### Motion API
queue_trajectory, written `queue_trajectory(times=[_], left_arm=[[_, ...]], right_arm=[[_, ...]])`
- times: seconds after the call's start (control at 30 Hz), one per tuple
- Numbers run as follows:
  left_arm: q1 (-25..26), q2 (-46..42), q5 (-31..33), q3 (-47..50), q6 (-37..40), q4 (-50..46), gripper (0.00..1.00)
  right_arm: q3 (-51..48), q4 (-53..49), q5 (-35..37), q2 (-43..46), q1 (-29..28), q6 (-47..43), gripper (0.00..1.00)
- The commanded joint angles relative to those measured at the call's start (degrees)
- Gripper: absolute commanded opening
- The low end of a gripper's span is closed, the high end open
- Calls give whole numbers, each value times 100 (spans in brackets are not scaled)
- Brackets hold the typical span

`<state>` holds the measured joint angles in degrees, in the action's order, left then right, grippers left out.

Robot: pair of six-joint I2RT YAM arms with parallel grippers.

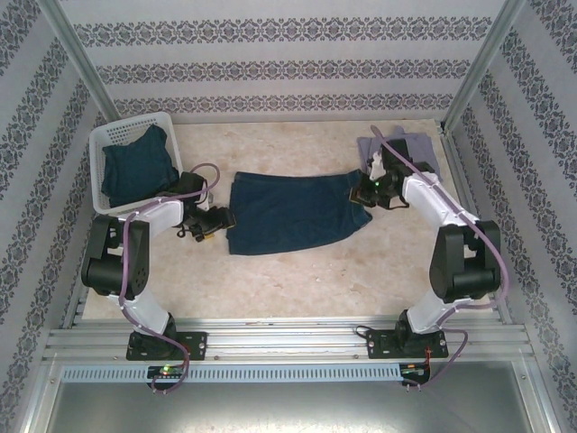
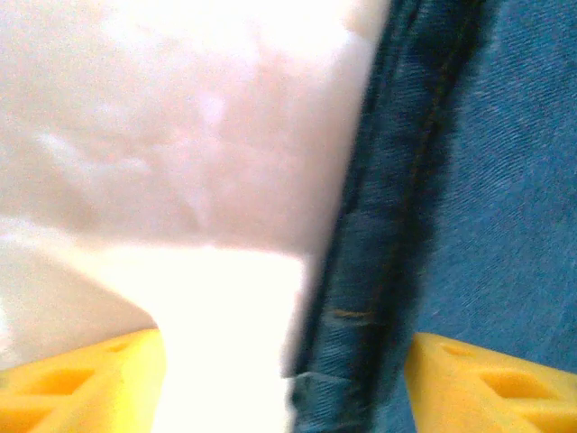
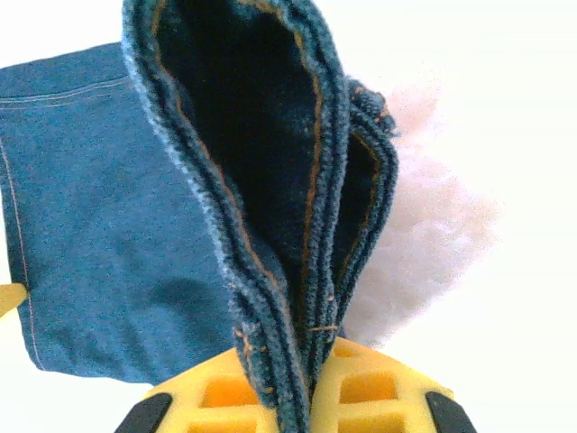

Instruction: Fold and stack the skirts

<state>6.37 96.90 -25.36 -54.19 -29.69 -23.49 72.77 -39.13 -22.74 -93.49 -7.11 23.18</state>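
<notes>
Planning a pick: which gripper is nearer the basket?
Left. The left gripper is beside the basket, at one edge of the spread skirt; the right gripper pinches the opposite edge.

Top external: mounted high, above and behind the arm bases (image 1: 167, 343), tilted down and forward. The view is wide and distant. It takes in the whole tabletop (image 1: 297, 280) out to the patterned back wall (image 1: 288, 54), with the bases along the lower edge.

Left wrist: rides on the left pincer (image 1: 221, 219), lens very near the tabletop, looking out between its yellow fingers (image 2: 81, 383). Close, blurred, overexposed.

Right wrist: rides on the right pincer (image 1: 362, 193), looking past its yellow fingertips (image 3: 361, 388). Also very close.

Overlap: the denim skirt (image 1: 293, 212) at mid-tabletop appears in all three views. Left wrist sees its left edge seam, right wrist its bunched right end. Top external sees both ends at once.
</notes>
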Motion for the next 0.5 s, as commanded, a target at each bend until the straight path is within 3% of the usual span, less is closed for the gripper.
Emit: queue_trajectory(times=[0.0, 0.23, 0.47], left_arm=[[166, 129, -508, 93, -57, 451, 62], [291, 285, -1231, 55, -322, 1110, 53], [361, 572, -1681, -22, -408, 1497, 34]], right_arm=[[806, -1263, 982, 142, -504, -36, 0], [2294, -1792, 1368, -600, -1675, 1062, 0], [3902, -2188, 1857, -1948, -2614, 1610, 0]])
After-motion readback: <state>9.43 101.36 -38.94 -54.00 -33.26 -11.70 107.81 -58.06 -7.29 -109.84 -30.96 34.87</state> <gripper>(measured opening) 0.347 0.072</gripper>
